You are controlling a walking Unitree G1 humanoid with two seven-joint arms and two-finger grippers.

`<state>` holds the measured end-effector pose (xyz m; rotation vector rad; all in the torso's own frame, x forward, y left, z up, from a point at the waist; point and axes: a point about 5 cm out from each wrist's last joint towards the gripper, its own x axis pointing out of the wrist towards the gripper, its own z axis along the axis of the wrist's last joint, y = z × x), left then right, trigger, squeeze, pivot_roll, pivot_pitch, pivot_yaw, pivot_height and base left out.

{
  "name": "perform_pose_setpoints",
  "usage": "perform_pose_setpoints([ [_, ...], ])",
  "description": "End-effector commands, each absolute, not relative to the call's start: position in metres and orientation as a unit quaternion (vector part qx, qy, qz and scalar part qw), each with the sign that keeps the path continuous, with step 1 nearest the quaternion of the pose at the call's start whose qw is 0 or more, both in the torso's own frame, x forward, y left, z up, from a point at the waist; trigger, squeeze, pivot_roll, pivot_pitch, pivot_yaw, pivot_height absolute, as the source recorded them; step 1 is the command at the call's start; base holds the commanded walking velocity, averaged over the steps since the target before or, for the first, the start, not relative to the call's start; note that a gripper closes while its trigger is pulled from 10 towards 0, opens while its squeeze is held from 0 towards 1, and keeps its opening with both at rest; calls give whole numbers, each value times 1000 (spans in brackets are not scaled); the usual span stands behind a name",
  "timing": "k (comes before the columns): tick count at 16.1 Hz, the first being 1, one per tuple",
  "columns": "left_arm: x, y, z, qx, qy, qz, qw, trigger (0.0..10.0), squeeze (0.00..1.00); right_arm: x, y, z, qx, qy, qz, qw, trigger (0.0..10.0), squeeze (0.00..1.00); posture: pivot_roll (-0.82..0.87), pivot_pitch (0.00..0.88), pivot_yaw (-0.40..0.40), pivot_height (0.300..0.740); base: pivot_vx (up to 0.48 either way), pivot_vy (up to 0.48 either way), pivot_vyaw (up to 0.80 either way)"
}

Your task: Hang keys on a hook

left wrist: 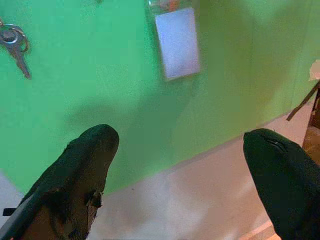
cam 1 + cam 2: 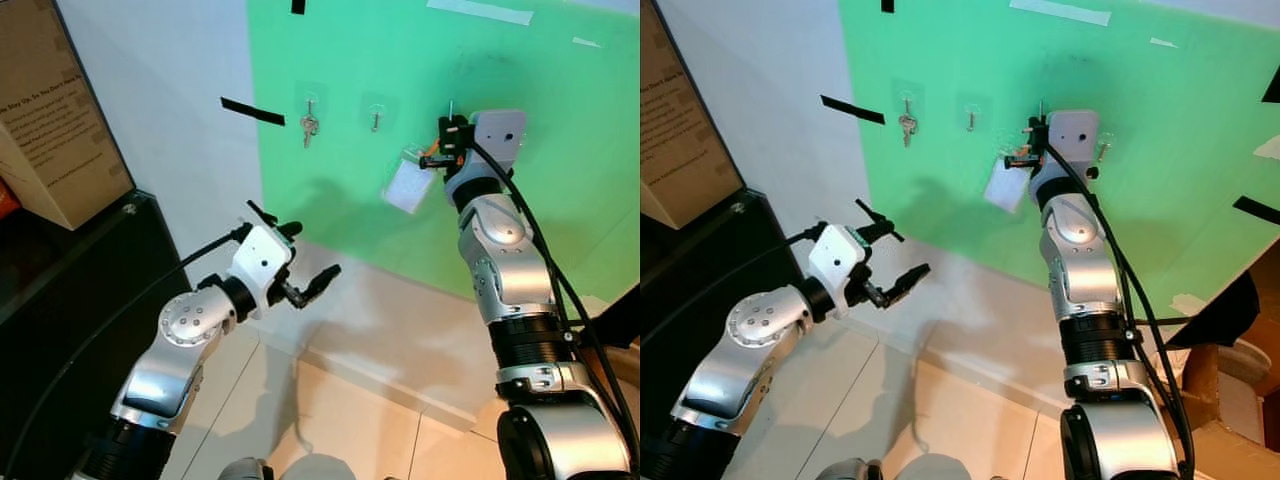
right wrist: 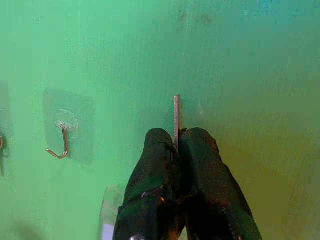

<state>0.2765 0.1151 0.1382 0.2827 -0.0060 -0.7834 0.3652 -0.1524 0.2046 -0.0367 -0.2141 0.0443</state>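
A green board (image 2: 420, 60) on the wall carries clear stick-on hooks. One set of keys (image 2: 309, 125) hangs on the leftmost hook. The hook beside it (image 2: 376, 120) is bare; the right wrist view shows this bare hook (image 3: 61, 142) too. My right gripper (image 2: 448, 128) is raised against the board, shut on a thin metal key (image 3: 176, 117) that points upward. A pale card tag (image 2: 408, 185) dangles below the fingers. Another hook (image 2: 1102, 150) peeks out behind my right wrist. My left gripper (image 2: 315, 248) hovers low near the wall's base, open, holding nothing.
A black cabinet (image 2: 60, 290) stands at the left with a cardboard box (image 2: 55, 110) on top. Black tape strips (image 2: 252, 111) mark the wall. Pale floor tiles (image 2: 350, 420) lie below, and brown cardboard (image 2: 1215, 400) sits at the lower right.
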Motion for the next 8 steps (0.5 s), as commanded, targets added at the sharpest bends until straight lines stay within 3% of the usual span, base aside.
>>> perform_pose_setpoints([
  [1,275,114,139,141,-2,-386,912,10000,0,364,-171,201,-18,-99,-14,995,10000,0,-19,0,-13,740,0,0,0],
  [8,275,113,139,142,-4,-385,912,10000,0,350,-176,180,-20,-71,-23,997,10000,0,-19,0,-18,740,0,0,0],
])
